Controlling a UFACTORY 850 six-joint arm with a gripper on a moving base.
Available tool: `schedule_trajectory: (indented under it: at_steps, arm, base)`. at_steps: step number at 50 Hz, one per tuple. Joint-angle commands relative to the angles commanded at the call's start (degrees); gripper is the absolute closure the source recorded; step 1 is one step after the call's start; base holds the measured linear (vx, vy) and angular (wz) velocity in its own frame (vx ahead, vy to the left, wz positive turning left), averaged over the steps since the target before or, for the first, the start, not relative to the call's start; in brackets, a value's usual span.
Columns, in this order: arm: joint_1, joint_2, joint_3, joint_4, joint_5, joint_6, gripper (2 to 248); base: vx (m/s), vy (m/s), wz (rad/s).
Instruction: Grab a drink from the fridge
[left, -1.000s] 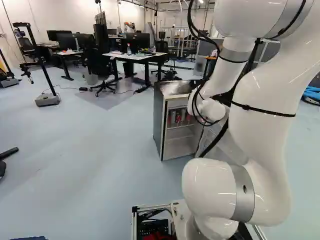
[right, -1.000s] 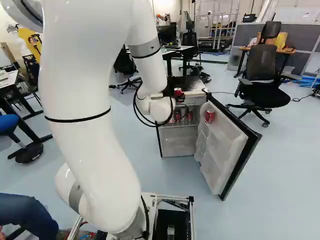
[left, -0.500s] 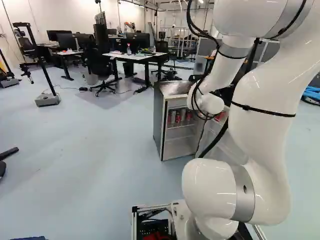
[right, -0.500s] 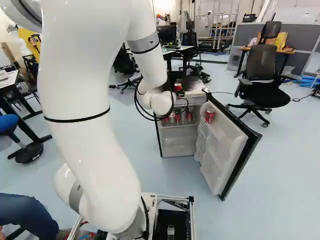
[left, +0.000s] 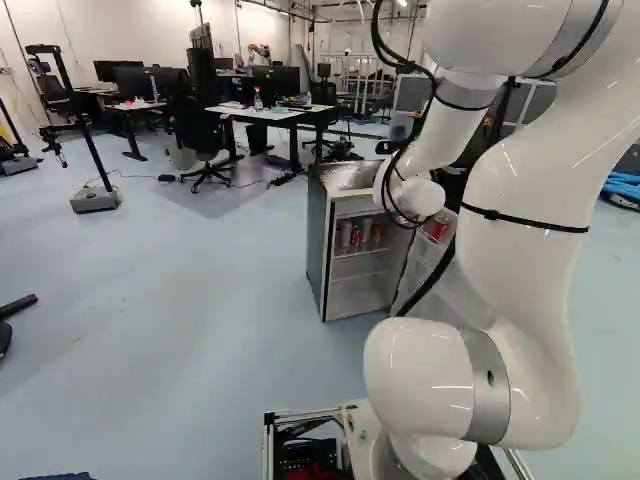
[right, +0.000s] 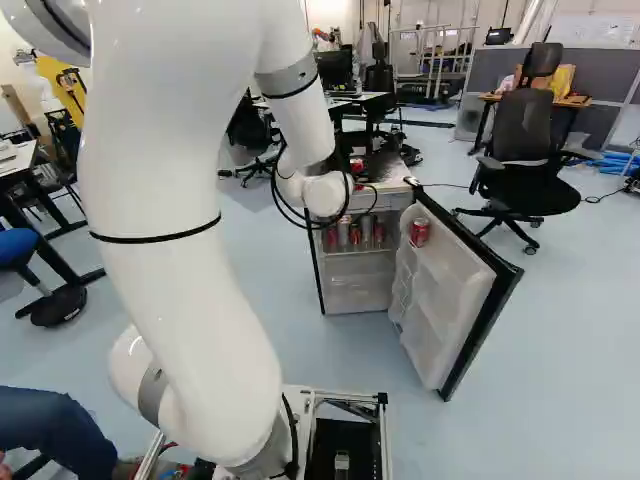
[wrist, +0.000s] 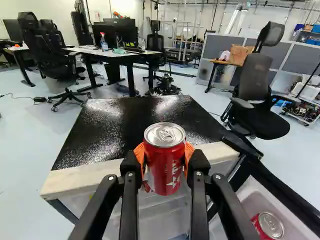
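Glossy, speckled black fridge top (wrist: 115, 127), matt pale front edge (wrist: 80, 179), shiny metal lid (wrist: 164, 134) on a smooth, glossy red can (wrist: 165, 172) — glossy white arm (right: 180, 300), smooth, plastic-lined fridge door (right: 445, 290), matt black mesh on the office chair (wrist: 255, 77)

A red can (right: 419, 233) stands in the open fridge door (right: 440, 300).

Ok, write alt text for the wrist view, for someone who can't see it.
The hand holds a red drink can between its orange pads, the fridge's glossy black top beyond it; another red can sits in the open door.
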Motion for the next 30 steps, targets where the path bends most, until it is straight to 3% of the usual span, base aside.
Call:
schedule_trajectory:
  at_steps: [30]
  arm:
    - [0.92, -4.71, -5.67, 0.0, -2.27, 0.0, 153]
  base:
    - [0.0, 0.0, 0.0]
